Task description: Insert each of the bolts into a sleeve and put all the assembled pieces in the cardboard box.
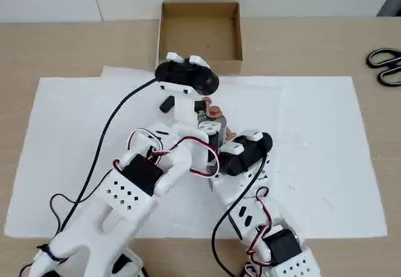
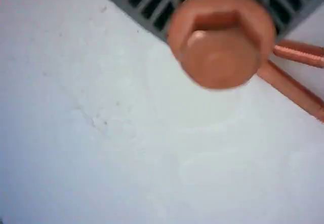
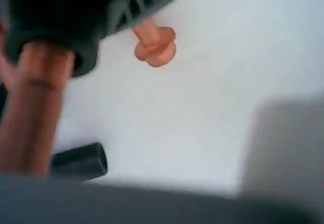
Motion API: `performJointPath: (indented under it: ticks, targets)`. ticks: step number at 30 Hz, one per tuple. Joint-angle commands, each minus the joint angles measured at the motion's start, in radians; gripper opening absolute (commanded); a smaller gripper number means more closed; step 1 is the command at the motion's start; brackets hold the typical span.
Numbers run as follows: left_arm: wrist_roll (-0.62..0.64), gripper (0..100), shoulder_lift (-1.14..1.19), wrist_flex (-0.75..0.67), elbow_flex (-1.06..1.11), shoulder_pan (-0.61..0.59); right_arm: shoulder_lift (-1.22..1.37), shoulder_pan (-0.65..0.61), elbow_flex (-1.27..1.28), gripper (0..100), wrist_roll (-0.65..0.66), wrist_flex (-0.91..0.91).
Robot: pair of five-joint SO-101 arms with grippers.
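The left gripper point(image 1: 208, 109) clasps one copper bolt point(image 2: 220, 41) over the white sheet point(image 1: 326, 151), with two more bolt shafts point(image 2: 299, 54) just beside it. One black sleeve point(image 1: 166, 105) lies to its left, and one cardboard box point(image 1: 200, 36) stands beyond. Whether the right gripper point(image 1: 219, 140) holds anything cannot be told.

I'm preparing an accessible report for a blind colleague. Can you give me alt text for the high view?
Two white robot arms meet over a copper-coloured bolt at the middle of a white sheet on a wooden table. A black sleeve lies beside them, an open cardboard box stands beyond, and scissors lie at the table's edge.
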Motion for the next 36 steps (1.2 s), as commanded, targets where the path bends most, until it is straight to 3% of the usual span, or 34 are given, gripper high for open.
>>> performJointPath:
  ticks: [1, 13, 20, 30, 33, 36]
  targets:
    - [0.009, 0, -0.011, 0.017, -0.005, 0.014, -0.018, 0.001, -0.012, 0.4, 0.009, -0.022]
    - [0.009, 1, -0.006, 0.069, -0.005, 0.014, -0.018, 0.001, -0.014, 0.4, 0.009, -0.022]
    - [0.009, 20, -0.012, 0.16, -0.012, 0.014, -0.018, 0.001, -0.014, 0.4, 0.009, -0.022]
    - [0.0, 21, -0.014, 0.187, -0.016, 0.011, -0.018, 0.001, -0.014, 0.4, 0.009, -0.022]
    - [-0.064, 24, -0.014, 0.281, -0.074, -0.025, -0.018, 0.001, -0.014, 0.4, 0.009, -0.022]
    - [-0.198, 28, -0.014, 0.385, -0.171, -0.166, -0.018, 0.001, -0.014, 0.4, 0.011, -0.022]
